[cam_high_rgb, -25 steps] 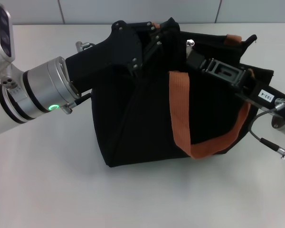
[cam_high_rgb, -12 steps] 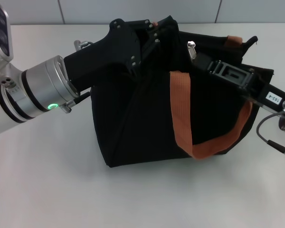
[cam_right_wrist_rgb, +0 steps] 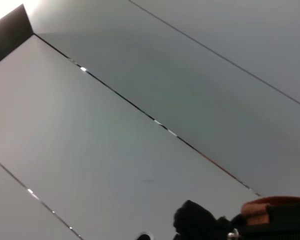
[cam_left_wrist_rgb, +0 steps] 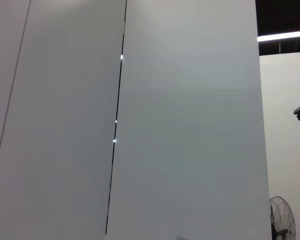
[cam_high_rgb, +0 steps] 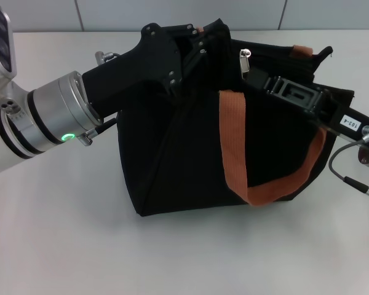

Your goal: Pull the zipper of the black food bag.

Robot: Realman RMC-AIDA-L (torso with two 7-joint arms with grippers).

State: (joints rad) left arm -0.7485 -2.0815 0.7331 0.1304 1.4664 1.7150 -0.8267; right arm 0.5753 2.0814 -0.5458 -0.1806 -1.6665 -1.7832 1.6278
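The bag (cam_high_rgb: 221,141) stands mid-table (cam_high_rgb: 61,246), nearer the far edge. The zipper (cam_high_rgb: 244,60) sits on the top edge by the far side, just at the tip of the right gripper (cam_high_rgb: 253,72), which appears closed on it, though the grip is partly hidden. The left gripper (cam_high_rgb: 190,52) is pressed at the bag's top left corner; its opening cannot be told. The pull seems in hand; next, a steady draw along the track is called for.

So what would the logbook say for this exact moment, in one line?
left gripper: at bag's top left corner | right gripper: at zipper pull on top edge | strap: hanging down front
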